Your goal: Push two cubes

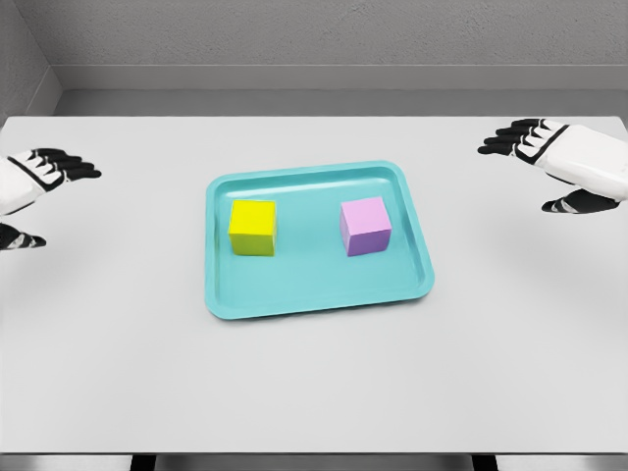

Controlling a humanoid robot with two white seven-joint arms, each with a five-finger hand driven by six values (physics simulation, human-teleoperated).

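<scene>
A head-camera view looks down on a pale grey table (314, 392) with a grey wall behind it. In the middle of the table lies a teal tray (294, 294), rectangular with rounded corners and a raised rim, turned slightly so its right end sits a little farther from the camera.

2 cubes stand inside the tray, apart from each other and from the rim. The yellow cube (253, 227) is in the left half; the pink cube (365, 226) (a light lilac-pink) is in the right half, roughly level with the yellow one. Bare tray floor shows between them and in front of them.

The left hand (34, 182) enters at the picture's left edge, white with black fingers. Its fingers are stretched out and relaxed, pointing toward the right, holding nothing. It is above the table, well apart from the tray.

The right hand (564, 157) enters at the right edge, also white with black fingers. Its fingers are extended and spread, pointing left, holding nothing, with the thumb below. It too is well apart from the tray and touches neither cube.
</scene>
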